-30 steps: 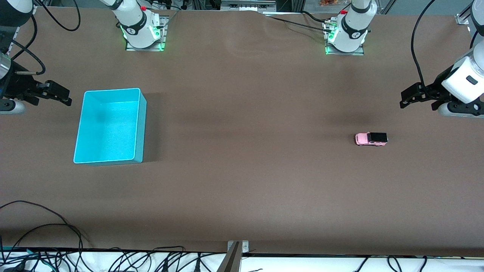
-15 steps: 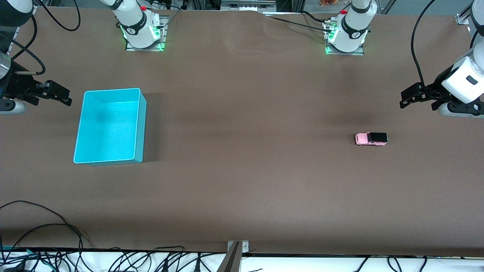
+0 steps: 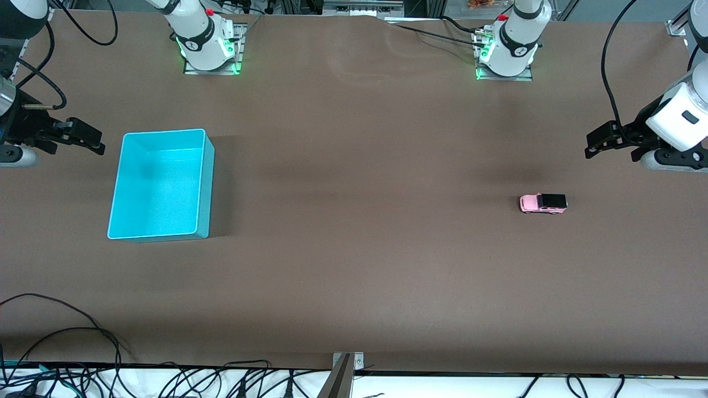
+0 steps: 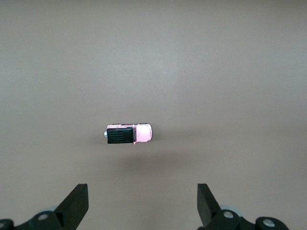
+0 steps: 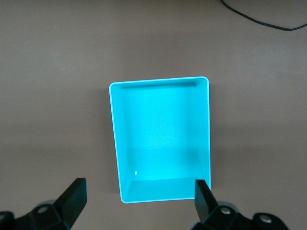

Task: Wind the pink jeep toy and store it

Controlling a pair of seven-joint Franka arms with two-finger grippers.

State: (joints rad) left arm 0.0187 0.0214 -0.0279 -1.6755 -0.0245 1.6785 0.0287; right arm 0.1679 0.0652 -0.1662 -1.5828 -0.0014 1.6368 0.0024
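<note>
Wrist views show both wide-open end effectors: left [image 4: 142,206] over pink jeep toy [image 4: 128,134], right [image 5: 138,203] over turquoise bin [image 5: 206,124]

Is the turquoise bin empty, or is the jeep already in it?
Empty: the turquoise bin shows only its bare floor; the pink jeep toy stands on the table.

The left hand [image 3: 594,145] sits at the front view's 3 o'clock edge, where the frame cuts off its arm. The right hand [image 3: 91,138] is at 9 o'clock, its arm cropped likewise. In each wrist view only the fingertips [image 4: 76,203] show, at 6 o'clock, the rest lost below the frame. The pink jeep toy [image 3: 543,203] is too small to show any winding part. Cables [image 3: 61,337] run off the 7 o'clock corner.
</note>
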